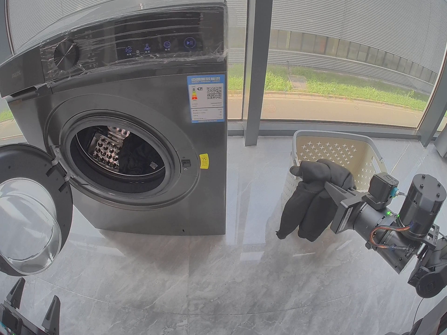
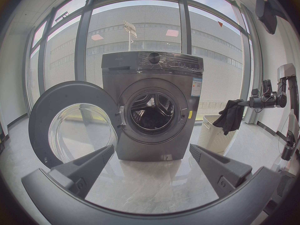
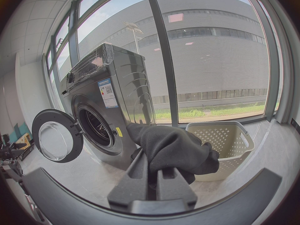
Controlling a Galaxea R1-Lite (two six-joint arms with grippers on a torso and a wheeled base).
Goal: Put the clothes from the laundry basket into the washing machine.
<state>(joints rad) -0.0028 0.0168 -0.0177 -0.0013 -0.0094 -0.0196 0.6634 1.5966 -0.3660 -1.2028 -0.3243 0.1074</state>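
Note:
A dark grey washing machine (image 1: 139, 94) stands at the left with its round door (image 1: 30, 210) swung open; dark clothing lies inside the drum (image 1: 135, 157). A white laundry basket (image 1: 340, 152) sits on the floor to the right, by the window. My right gripper (image 1: 331, 185) is shut on a black garment (image 1: 312, 196) that hangs in the air at the basket's front-left edge. In the right wrist view the garment (image 3: 175, 147) bunches over the closed fingers (image 3: 168, 180). My left gripper (image 2: 151, 155) is open and low, facing the machine (image 2: 153, 107) from some distance.
Glossy grey marble floor (image 1: 233, 266) spreads between machine and basket. A dark window pillar (image 1: 256, 56) rises behind, between them. A glass wall runs along the back and a white wall along the right side.

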